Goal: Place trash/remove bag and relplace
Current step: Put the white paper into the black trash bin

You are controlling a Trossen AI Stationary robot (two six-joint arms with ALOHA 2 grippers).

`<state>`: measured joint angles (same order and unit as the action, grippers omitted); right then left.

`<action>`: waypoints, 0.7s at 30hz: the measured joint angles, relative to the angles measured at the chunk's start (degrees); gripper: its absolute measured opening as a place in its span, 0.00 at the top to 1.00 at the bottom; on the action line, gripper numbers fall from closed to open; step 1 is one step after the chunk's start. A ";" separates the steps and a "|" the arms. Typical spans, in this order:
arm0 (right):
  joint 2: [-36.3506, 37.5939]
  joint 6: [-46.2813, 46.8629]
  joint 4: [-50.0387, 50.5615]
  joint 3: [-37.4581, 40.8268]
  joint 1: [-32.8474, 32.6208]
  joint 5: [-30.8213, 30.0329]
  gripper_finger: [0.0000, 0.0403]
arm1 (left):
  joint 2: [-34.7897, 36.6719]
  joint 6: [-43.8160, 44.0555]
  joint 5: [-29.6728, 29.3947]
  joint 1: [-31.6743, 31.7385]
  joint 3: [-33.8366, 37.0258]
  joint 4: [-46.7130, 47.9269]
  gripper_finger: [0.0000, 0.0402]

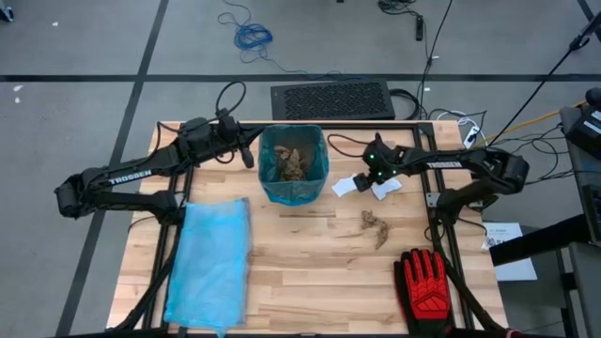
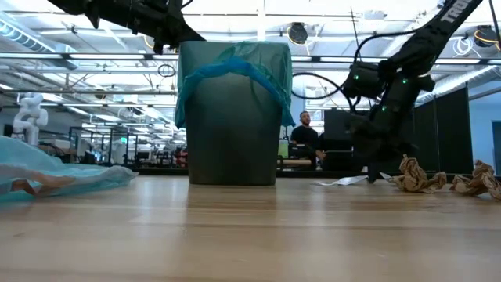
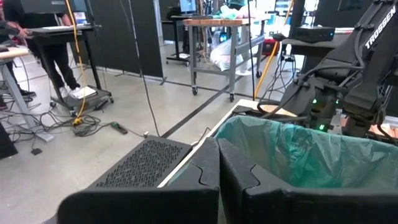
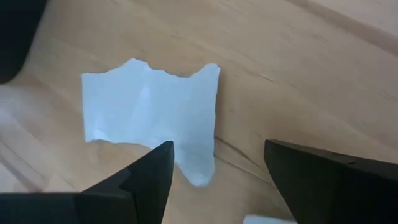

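High view: bin [image 1: 293, 167] near table centre, lined with teal bag [image 1: 311, 189], brown scraps [image 1: 290, 164] already inside. At 3 o'clock from bin, right gripper [image 1: 375, 181] low over white scraps [image 1: 345, 185], fingers [image 4: 144, 180] spread wide, holding nothing. More brown scraps [image 1: 375, 225] at 5 o'clock. Left gripper [image 1: 246, 156] pressed shut, empty, at 9 o'clock of rim. Risk: thin flat paper, so fingers may close on wood and slide over it, or push it away.

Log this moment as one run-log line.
right gripper: open, over white scrap | left gripper: shut, by bin | brown scraps: on table | spare bag: flat
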<state>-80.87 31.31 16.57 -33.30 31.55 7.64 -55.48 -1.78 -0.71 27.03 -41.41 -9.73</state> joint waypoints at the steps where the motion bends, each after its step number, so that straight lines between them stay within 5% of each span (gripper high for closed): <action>1: -0.70 0.04 -0.40 -0.10 -0.06 0.22 0.40 | 0.00 0.02 0.00 0.00 0.00 0.04 1.00; 7: -3.17 1.49 -3.44 -0.15 -0.11 0.67 0.48 | 0.00 0.02 0.00 0.00 0.00 0.18 1.00; 14: -3.26 -0.80 -6.31 0.02 -2.00 0.79 0.94 | 0.00 0.00 -0.03 0.00 0.00 0.92 1.00; 21: -1.70 -0.44 -6.18 0.05 -4.84 0.44 1.00 | 0.00 0.00 -0.30 0.01 0.00 1.72 1.00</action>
<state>-82.57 30.87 10.39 -33.26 26.71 8.07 -55.48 -1.78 -1.01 27.04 -41.41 -8.01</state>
